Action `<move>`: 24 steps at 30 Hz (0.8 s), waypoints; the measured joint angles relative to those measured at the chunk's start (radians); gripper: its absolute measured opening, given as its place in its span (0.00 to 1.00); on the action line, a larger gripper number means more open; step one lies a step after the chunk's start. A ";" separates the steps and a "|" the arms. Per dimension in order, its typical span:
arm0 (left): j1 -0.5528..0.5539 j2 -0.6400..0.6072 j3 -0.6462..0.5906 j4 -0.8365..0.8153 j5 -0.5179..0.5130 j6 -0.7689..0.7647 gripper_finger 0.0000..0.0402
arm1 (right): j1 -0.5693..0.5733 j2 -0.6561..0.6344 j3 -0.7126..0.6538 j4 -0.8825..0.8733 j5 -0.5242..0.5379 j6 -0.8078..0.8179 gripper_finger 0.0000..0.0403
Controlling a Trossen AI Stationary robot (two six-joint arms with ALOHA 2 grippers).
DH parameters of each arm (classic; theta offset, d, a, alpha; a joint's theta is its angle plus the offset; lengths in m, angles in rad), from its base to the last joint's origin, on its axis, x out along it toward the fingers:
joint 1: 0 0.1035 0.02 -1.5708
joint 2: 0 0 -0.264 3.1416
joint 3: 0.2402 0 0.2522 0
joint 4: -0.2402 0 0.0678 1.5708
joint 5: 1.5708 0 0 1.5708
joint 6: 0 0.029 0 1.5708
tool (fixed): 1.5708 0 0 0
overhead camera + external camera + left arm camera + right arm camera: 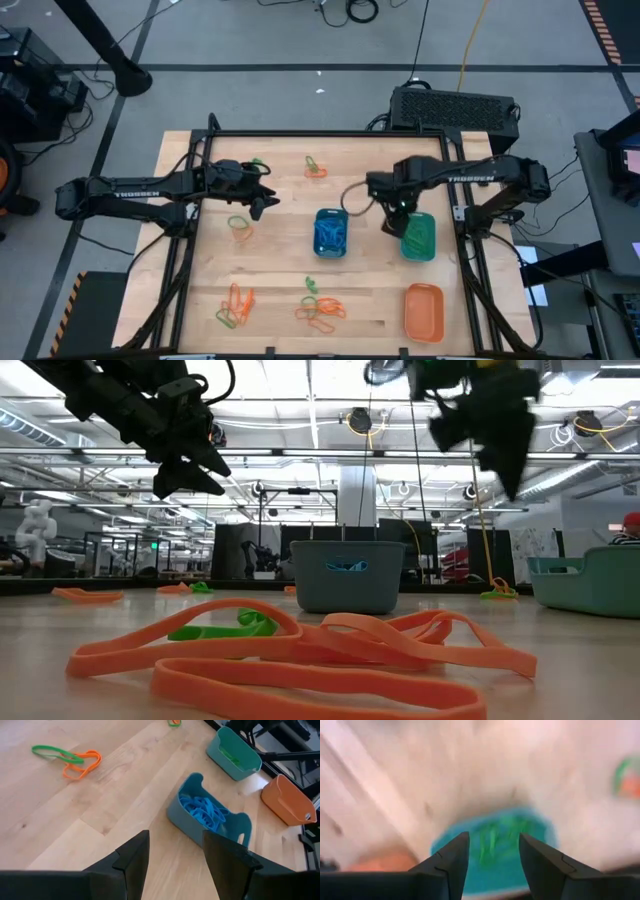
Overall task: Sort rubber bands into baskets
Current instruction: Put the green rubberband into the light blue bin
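Three baskets stand on the wooden table: blue (331, 232) in the middle with blue rubber bands in it, teal-green (418, 237) to its right with green bands, orange (423, 311) at the near right. Loose orange and green rubber bands lie at the far middle (315, 167), left of the blue basket (240, 228) and along the near edge (320, 305). My left gripper (262, 200) hangs open above the table, left of the blue basket (207, 817). My right gripper (494, 865) stands open, pointing down over the teal-green basket (495, 845), with nothing between its fingers.
A second heap of orange and green bands (235, 305) lies at the near left, and a green band (258, 163) with an orange one at the far left. A black frame (330, 132) runs round the table. Bare wood shows between the blue basket and the near heaps.
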 joint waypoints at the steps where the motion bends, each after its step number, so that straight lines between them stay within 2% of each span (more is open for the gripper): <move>1: 0.000 0.000 0.000 0.000 0.000 0.000 0.47 | -0.011 0.000 0.023 0.021 0.022 0.004 0.40; 9: 0.000 0.024 0.000 -0.001 -0.019 -0.130 0.47 | -0.099 0.000 0.133 0.193 0.037 0.005 0.37; 15: 0.028 0.120 0.000 -0.001 -0.020 -0.199 0.47 | -0.142 0.000 0.139 0.268 0.040 -0.010 0.35; 18: 0.078 0.156 0.030 -0.047 -0.022 -0.165 0.47 | -0.150 0.000 0.139 0.306 0.039 -0.017 0.34; 24: 0.239 0.233 0.190 -0.301 -0.154 -0.034 0.47 | -0.150 0.000 0.139 0.351 0.038 -0.029 0.34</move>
